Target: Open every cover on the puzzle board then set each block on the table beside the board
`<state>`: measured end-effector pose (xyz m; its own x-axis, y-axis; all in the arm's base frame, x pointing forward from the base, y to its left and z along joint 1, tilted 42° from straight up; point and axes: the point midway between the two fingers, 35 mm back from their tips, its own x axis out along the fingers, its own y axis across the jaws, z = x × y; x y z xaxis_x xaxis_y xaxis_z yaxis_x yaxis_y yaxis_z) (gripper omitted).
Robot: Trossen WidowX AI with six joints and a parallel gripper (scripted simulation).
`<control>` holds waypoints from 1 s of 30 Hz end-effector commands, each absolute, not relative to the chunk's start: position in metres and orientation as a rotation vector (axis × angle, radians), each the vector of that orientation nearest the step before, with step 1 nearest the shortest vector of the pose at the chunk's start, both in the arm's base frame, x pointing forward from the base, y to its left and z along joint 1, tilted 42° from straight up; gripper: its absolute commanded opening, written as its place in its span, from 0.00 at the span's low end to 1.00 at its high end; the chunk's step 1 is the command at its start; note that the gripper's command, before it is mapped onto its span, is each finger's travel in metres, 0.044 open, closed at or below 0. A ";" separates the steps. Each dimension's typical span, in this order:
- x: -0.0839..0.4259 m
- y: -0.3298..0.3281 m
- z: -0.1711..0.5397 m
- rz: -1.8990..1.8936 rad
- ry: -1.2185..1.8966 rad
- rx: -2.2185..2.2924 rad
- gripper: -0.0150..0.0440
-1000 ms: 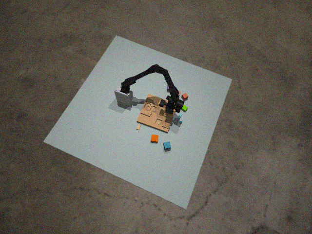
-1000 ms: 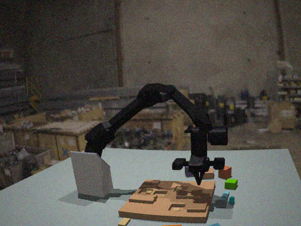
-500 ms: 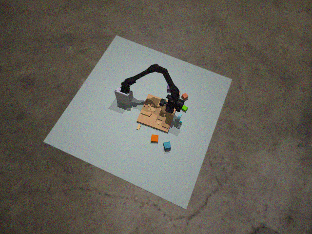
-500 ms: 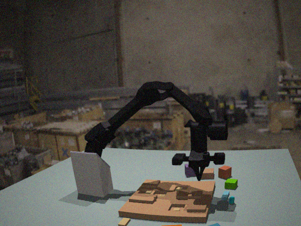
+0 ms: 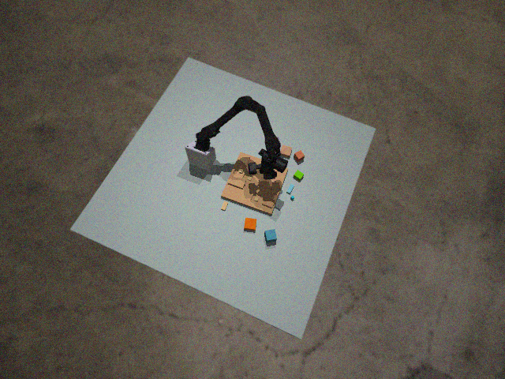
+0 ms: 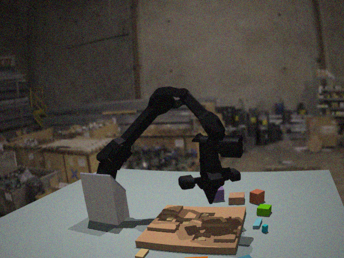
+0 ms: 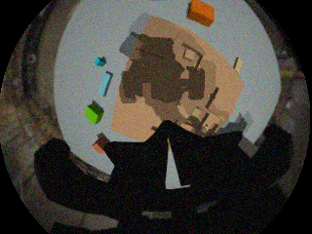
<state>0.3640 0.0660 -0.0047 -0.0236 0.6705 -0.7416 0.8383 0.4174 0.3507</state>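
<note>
The wooden puzzle board [image 5: 234, 195] [image 6: 155, 239] [image 7: 229, 88] lies flat, much of it under the arm's shadow. A raised cover [image 5: 236, 182] [image 6: 163, 227] sits on its left part, another cover [image 6: 224, 238] near its front right. A well [image 5: 256, 199] [image 6: 200, 238] [image 7: 190, 55] beside that one stands uncovered and shows a pale patch; more pale patches show in openings farther back. Whether these are blocks or well floors, I cannot tell. My gripper [image 5: 269, 176] [image 6: 211, 202] [image 7: 166, 123] is shut and empty, pointing down above the board's back right part. Shadow hides the covers there.
Around the board lie an orange block [image 5: 249, 224] [image 7: 201, 13], a blue block [image 5: 270, 235], a tan slip [image 5: 224, 205] [image 6: 142, 252], a green block [image 5: 298, 174] [image 6: 264, 210], a light-blue bar [image 6: 257, 223], a teal piece [image 6: 264, 228], a red-orange block [image 6: 257, 196], a salmon block [image 6: 236, 198] and a purple block [image 6: 220, 194].
</note>
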 end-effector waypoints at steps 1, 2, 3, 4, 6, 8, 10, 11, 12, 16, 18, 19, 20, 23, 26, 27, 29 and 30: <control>0.340 0.061 -0.006 -0.062 1.730 1.168 0.25; 0.334 0.060 -0.006 -0.026 1.723 1.138 0.25; 0.329 0.059 -0.006 0.010 1.717 1.107 0.25; 0.324 0.058 -0.006 0.046 1.709 1.076 0.25; 0.313 0.056 -0.007 0.116 1.693 1.013 0.25; 0.302 0.055 -0.007 0.185 1.675 0.951 0.25; 0.291 0.053 -0.008 0.253 1.655 0.888 0.25; 0.286 0.053 -0.008 0.287 1.644 0.857 0.25; 0.280 0.053 -0.008 0.320 1.633 0.825 0.25; 0.258 0.052 -0.010 0.451 1.584 0.698 0.25; 0.246 0.051 -0.011 0.515 1.556 0.634 0.25; 0.241 0.051 -0.011 0.547 1.542 0.602 0.25; 0.235 0.051 -0.012 0.578 1.527 0.570 0.25; 0.222 0.052 -0.013 0.648 1.492 0.497 0.25; 0.223 0.054 -0.011 0.653 1.489 0.492 0.25; 0.223 0.054 -0.011 0.653 1.489 0.492 0.25; 0.223 0.054 -0.011 0.653 1.489 0.492 0.25; 0.223 0.054 -0.011 0.653 1.489 0.492 0.25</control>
